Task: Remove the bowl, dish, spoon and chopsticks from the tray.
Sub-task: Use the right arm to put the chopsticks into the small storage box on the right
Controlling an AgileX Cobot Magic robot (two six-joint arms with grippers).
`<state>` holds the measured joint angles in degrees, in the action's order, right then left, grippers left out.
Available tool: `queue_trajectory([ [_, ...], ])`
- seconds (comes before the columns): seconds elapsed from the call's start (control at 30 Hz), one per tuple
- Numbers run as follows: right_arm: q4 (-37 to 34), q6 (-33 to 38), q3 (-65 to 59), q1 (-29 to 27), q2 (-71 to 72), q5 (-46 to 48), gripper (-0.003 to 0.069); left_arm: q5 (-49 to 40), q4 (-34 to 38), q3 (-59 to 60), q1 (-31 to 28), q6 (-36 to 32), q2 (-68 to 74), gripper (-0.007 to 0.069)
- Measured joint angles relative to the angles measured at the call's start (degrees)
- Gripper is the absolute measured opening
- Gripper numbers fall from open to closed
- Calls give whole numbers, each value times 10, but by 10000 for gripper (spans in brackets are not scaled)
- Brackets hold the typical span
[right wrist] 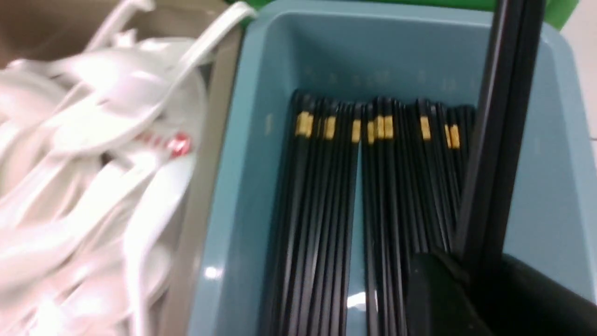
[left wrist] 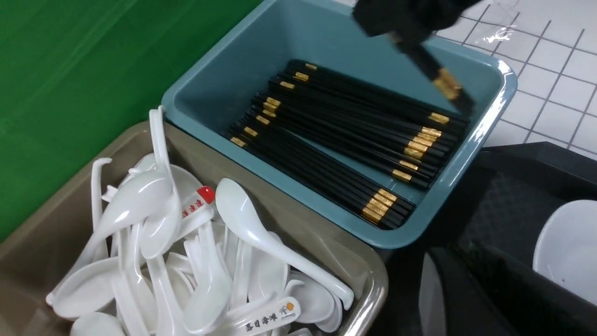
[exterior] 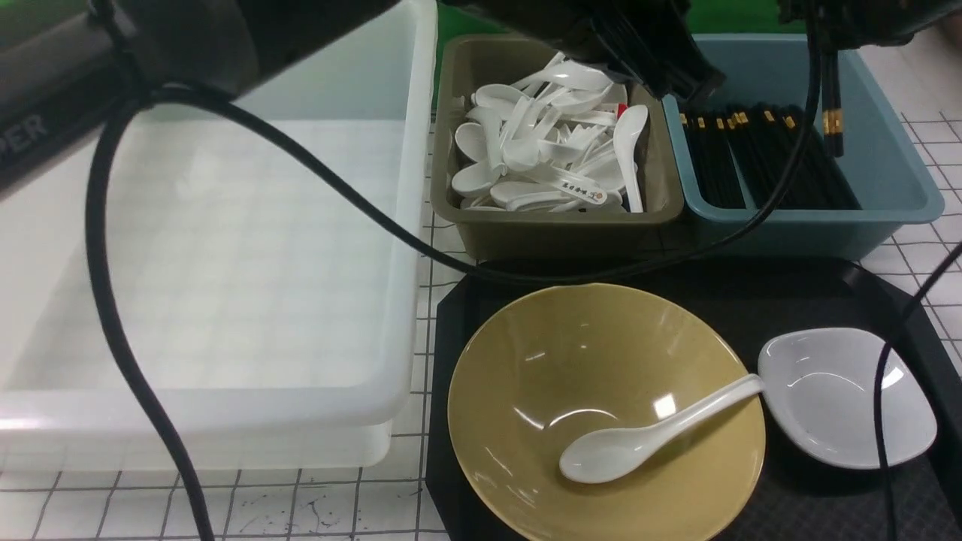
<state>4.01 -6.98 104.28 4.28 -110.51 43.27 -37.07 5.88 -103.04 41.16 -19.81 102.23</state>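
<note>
The yellow bowl (exterior: 601,376) stands on the black tray (exterior: 751,300) with the white spoon (exterior: 646,439) lying in it. Beside it on the tray sits the small white dish (exterior: 845,394). My right gripper (exterior: 827,34) is shut on the black chopsticks (exterior: 831,113), which hang steeply over the blue bin (exterior: 894,165). In the right wrist view the chopsticks (right wrist: 506,116) rise from the gripper (right wrist: 471,268). My left gripper (exterior: 676,75) is shut on nothing, above where the olive and blue bins meet; its fingers (left wrist: 466,289) are pressed together.
The blue bin holds several black chopsticks (left wrist: 336,140) laid flat. The olive bin (exterior: 556,225) is heaped with white spoons (exterior: 549,150). A big translucent white tub (exterior: 210,263) stands at the left. A black cable (exterior: 105,300) loops across it.
</note>
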Motion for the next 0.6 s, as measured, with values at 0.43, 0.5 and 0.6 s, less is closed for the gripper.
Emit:
queue_trajectory([
  [0.43, -7, 36, 104, -4, -137, 113, 405, -87, -36, 18, -4, 48, -31, -13],
  [0.5, -9, 81, 106, 1, -122, 169, 442, -110, -41, 50, -12, 50, -62, -12],
  [0.6, -14, 136, 109, 10, -96, 228, 457, -125, -42, 104, -27, 50, -115, -10],
])
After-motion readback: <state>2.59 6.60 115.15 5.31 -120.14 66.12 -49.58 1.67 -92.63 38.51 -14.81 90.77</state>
